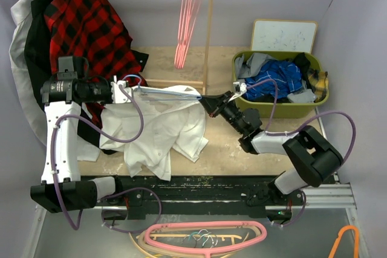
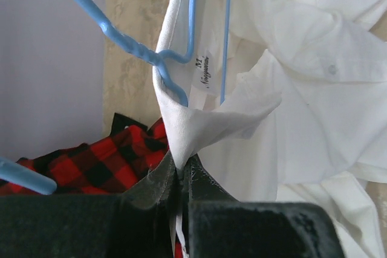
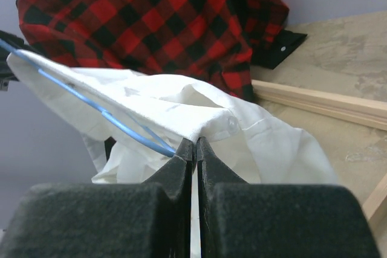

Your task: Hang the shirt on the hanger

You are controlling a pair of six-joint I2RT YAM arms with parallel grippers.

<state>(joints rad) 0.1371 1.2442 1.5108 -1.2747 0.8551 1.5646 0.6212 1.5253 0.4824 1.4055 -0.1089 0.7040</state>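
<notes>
The white shirt (image 1: 166,128) hangs in mid-air, stretched between my two grippers, its lower part draped on the table. The light-blue hanger (image 1: 163,93) lies along its top edge, partly inside the cloth. My left gripper (image 1: 128,93) is shut on the shirt's collar edge (image 2: 181,131), with the hanger's hook (image 2: 127,41) just above. My right gripper (image 1: 205,102) is shut on the shirt's other edge (image 3: 199,122), and the hanger's end (image 3: 154,143) meets its fingertips (image 3: 184,155); I cannot tell whether it is pinched too.
A red-and-black plaid shirt (image 1: 87,25) hangs on the rack at back left. Pink hangers (image 1: 186,16) hang from the rail. A green bin (image 1: 314,101) with blue clothes stands at right. A wooden rack frame (image 1: 208,34) stands behind. Pink hangers (image 1: 199,237) lie at the near edge.
</notes>
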